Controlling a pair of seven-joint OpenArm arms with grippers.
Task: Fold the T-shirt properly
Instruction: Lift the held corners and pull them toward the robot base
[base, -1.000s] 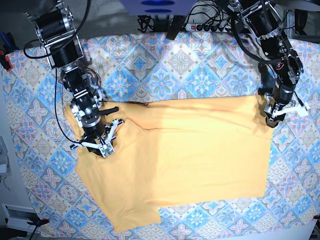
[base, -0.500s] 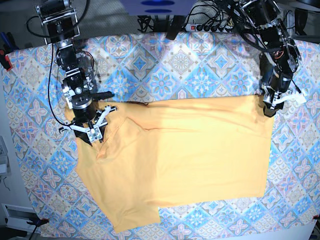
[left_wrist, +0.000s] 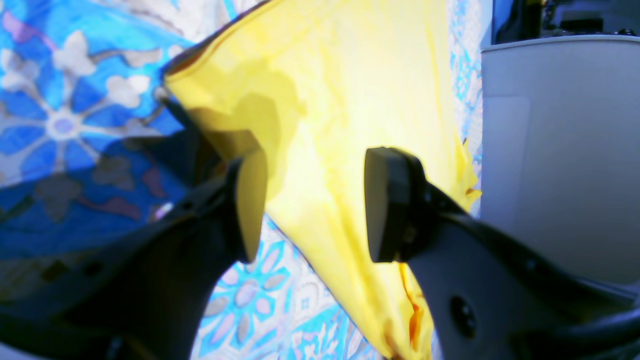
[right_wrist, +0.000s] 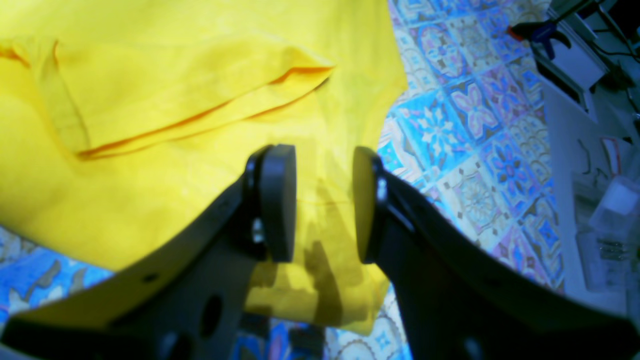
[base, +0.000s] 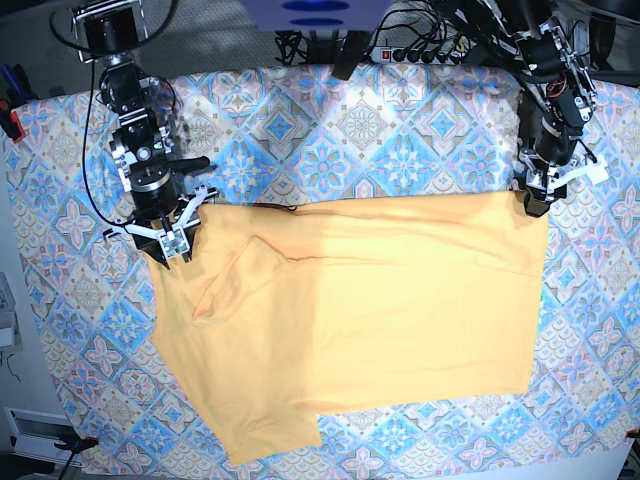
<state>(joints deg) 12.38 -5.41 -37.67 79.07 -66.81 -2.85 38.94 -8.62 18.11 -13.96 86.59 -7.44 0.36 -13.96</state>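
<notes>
Yellow-orange cloth, the T-shirt (base: 370, 310) spreads across the tile-patterned tablecloth (base: 60, 400), one flap (a short one) jutting toward the near left. Beyond, above the shirt's far left part, the right gripper (right_wrist: 325, 205) holds its fingers apart; at its far right corner, the left gripper (left_wrist: 315, 205) has its fingers parted too.

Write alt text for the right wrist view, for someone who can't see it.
A yellow T-shirt lies partly folded, one loose flap across it, on a blue-and-pink patterned tablecloth. The open right pincer hovers over the cloth near one edge, gripping nothing.
</notes>
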